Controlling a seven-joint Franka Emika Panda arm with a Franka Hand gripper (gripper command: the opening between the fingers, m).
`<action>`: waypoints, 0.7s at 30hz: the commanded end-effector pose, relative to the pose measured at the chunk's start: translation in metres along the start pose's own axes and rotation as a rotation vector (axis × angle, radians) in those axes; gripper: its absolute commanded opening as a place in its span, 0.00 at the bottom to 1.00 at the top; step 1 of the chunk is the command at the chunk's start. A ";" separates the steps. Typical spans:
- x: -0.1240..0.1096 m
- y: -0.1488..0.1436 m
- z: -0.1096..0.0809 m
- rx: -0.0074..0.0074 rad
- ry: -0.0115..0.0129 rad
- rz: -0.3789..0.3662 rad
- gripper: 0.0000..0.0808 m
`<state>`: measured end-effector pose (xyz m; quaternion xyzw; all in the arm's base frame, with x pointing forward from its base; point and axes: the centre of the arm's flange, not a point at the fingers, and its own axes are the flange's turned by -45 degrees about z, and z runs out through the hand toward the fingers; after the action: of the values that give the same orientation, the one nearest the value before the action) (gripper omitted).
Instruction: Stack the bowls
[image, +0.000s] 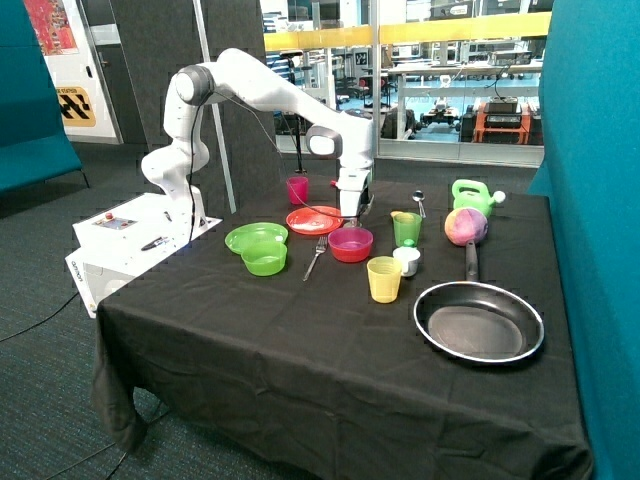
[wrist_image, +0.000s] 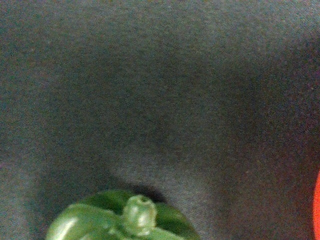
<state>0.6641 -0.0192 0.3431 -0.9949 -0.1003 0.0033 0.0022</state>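
Observation:
An orange-red bowl (image: 350, 246) stands mid-table, and its inside shows purple, so the purple bowl appears to sit nested in it. The lime green bowl (image: 264, 259) stands apart on the cloth, in front of a green plate (image: 252, 236). My gripper (image: 352, 208) hangs low over the cloth just behind the nested bowls, at the edge of the red plate (image: 312, 219). It holds nothing that I can see. The wrist view shows black cloth, a green pepper-like toy (wrist_image: 125, 222) and a red rim (wrist_image: 317, 210) at one edge.
A fork (image: 316, 257) lies between the green bowl and the nested bowls. Nearby are a pink cup (image: 297, 190), a green cup (image: 407, 228), a yellow cup (image: 384, 279), a small white object (image: 406, 261), a spoon (image: 419, 200), a ball (image: 465, 226), a green watering can (image: 472, 194) and a frying pan (image: 478, 322).

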 end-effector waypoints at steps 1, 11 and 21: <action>-0.006 -0.010 -0.011 -0.0052 0.0061 -0.033 0.82; -0.036 -0.018 -0.033 -0.0053 0.0060 -0.067 0.79; -0.053 -0.012 -0.045 -0.0052 0.0061 -0.044 0.77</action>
<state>0.6261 -0.0126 0.3753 -0.9923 -0.1237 0.0015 0.0005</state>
